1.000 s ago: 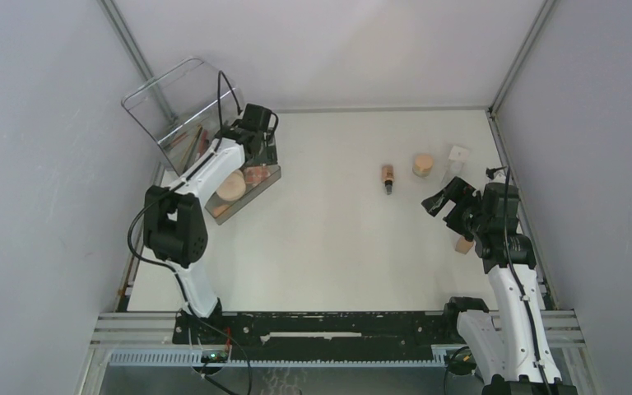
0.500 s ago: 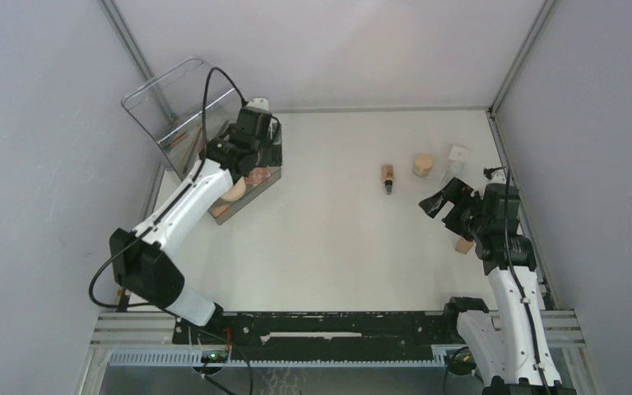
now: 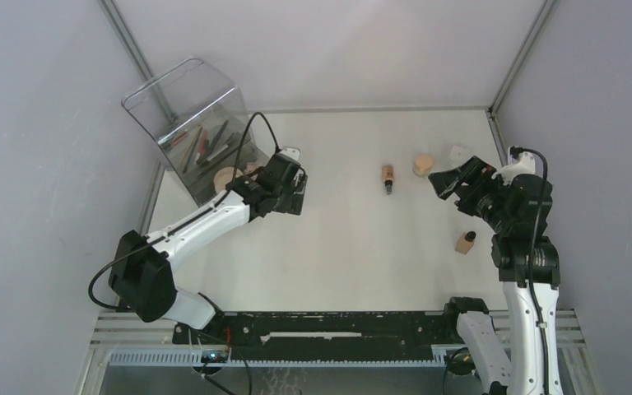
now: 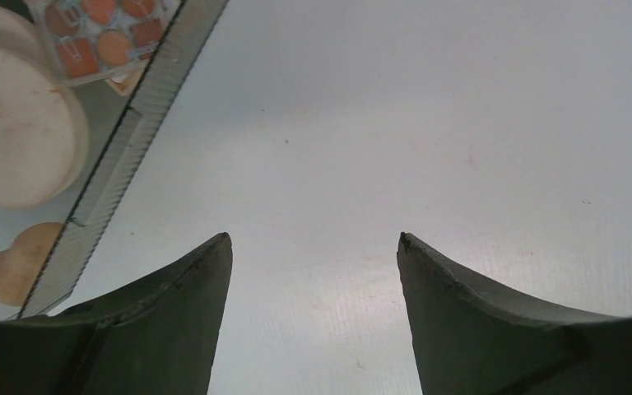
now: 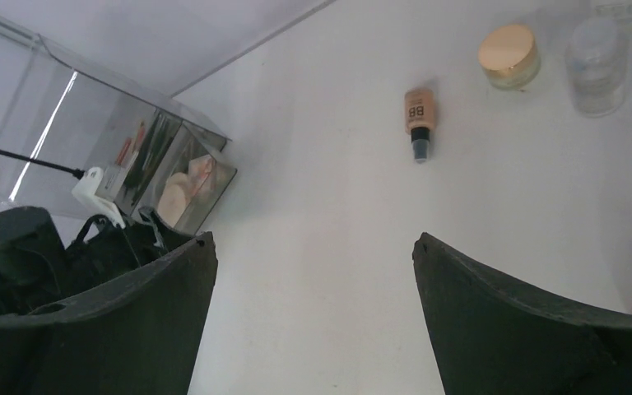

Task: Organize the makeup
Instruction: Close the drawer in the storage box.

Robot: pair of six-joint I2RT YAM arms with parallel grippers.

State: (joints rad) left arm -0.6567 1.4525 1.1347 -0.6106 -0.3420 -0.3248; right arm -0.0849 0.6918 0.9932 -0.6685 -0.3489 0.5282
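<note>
Left gripper: jaws stand wide apart with nothing between them and only bare table beneath; it hangs just off the front of the clear organizer.
Right gripper: jaws spread about as wide, holding nothing, raised above the table's right side.
Makeup stowed: to the left gripper's left, inside the organizer's low front tray, lie a round powder disc, an orange-pan palette and a heart-shaped sponge. Brushes and pencils lean in the tall rear section.
Makeup left out: a BB cream tube lies flat well ahead of the right gripper. A gold-lidded jar and a small clear container stand farther ahead to its right, near each other but apart. A tan bottle lies close by on its right.
Step in hand: probably fetching the next loose piece; the right gripper is nearer to all four.
Doing it well: for the tube, I would come straight down, close across the narrow body at mid-length rather than the dark cap, and lift it level.
In the way: jar and clear container leave a small gap, so a finger may nudge the neighbour. The left arm sits before the organizer's front and could block a delivery there.
</note>
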